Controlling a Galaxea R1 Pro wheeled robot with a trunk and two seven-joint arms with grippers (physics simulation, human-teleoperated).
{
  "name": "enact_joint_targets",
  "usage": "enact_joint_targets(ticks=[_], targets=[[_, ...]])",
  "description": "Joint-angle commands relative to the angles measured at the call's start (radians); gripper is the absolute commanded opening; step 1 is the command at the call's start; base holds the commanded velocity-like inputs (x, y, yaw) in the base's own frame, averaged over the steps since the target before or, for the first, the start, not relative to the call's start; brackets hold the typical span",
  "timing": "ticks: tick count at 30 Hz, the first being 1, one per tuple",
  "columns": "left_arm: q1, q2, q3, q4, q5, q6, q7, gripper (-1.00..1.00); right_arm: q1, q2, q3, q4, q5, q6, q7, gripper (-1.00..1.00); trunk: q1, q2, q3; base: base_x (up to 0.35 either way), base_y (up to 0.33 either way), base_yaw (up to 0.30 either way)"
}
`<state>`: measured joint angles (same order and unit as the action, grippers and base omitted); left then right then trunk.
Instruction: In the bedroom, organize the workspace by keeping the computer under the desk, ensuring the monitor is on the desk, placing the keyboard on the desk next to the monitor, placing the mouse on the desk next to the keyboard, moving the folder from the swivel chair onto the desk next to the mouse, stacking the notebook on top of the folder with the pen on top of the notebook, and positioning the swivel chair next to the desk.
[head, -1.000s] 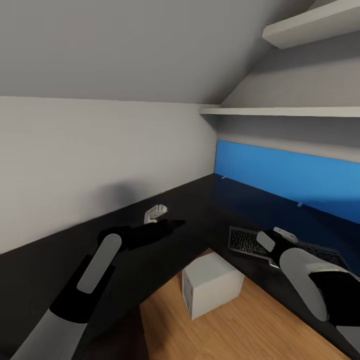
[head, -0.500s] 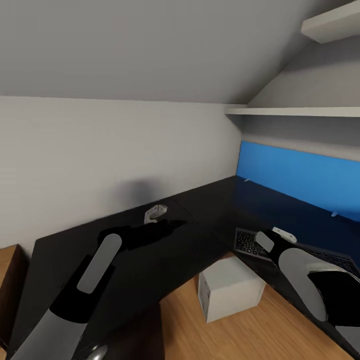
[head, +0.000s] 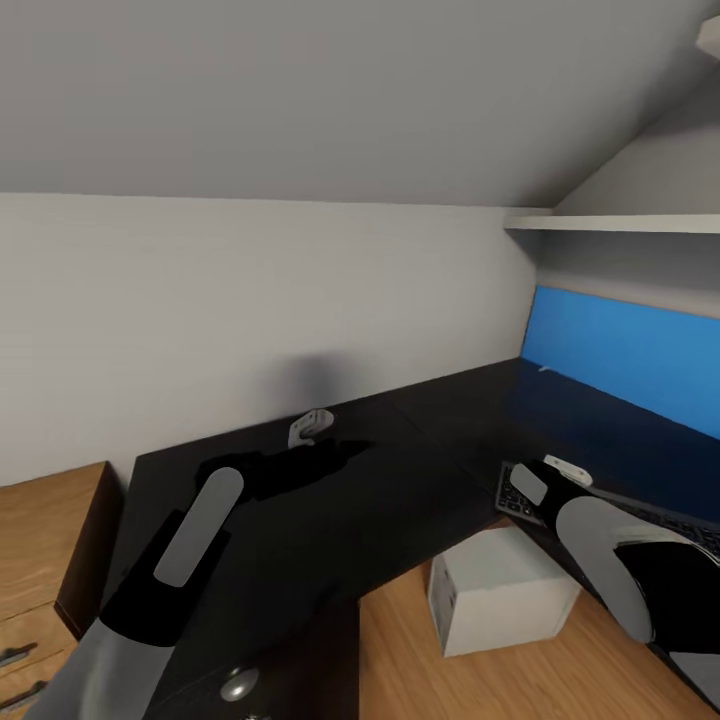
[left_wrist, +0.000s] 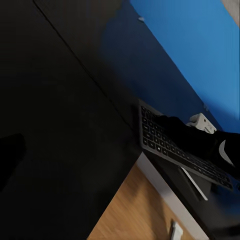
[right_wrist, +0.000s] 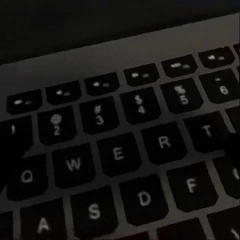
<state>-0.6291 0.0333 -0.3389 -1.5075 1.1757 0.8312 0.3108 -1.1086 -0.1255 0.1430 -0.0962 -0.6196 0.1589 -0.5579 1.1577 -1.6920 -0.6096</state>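
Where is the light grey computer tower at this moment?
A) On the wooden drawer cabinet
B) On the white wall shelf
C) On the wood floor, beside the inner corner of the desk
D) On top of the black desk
C: the computer stands on the wood floor, close against the inner edge of the black desk.

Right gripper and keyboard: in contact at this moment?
Cannot tell. In the left wrist view the right gripper overlaps the keyboard lying on the desk, but neither contact nor a gap shows plainly.
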Motion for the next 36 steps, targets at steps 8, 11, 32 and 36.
enact_joint_targets(ticks=[8,11,32,36], targets=[[-0.001,0.0,-0.002,0.0,0.011,0.0,0.01,1.0,0.001,0.0,-0.045,0.009,-0.034,0.008,-0.004,1.0,0.0,0.0,-0.001,0.0,0.0,0.277],[-0.001,0.0,-0.002,0.0,0.011,0.0,0.01,1.0,0.001,0.0,-0.045,0.008,-0.034,0.008,-0.004,1.0,0.0,0.0,-0.001,0.0,0.0,0.236],[-0.001,0.0,-0.002,0.0,0.009,-0.001,0.013,1.0,0.001,0.0,-0.045,0.007,-0.032,0.007,-0.004,1.0,-0.046,0.084,0.036,0.0,0.0,0.021],[-0.001,0.0,-0.003,0.0,0.008,-0.001,0.014,1.0,0.001,0.0,-0.045,0.007,-0.032,0.007,-0.004,1.0,-0.061,0.112,0.049,0.0,0.0,0.0]])
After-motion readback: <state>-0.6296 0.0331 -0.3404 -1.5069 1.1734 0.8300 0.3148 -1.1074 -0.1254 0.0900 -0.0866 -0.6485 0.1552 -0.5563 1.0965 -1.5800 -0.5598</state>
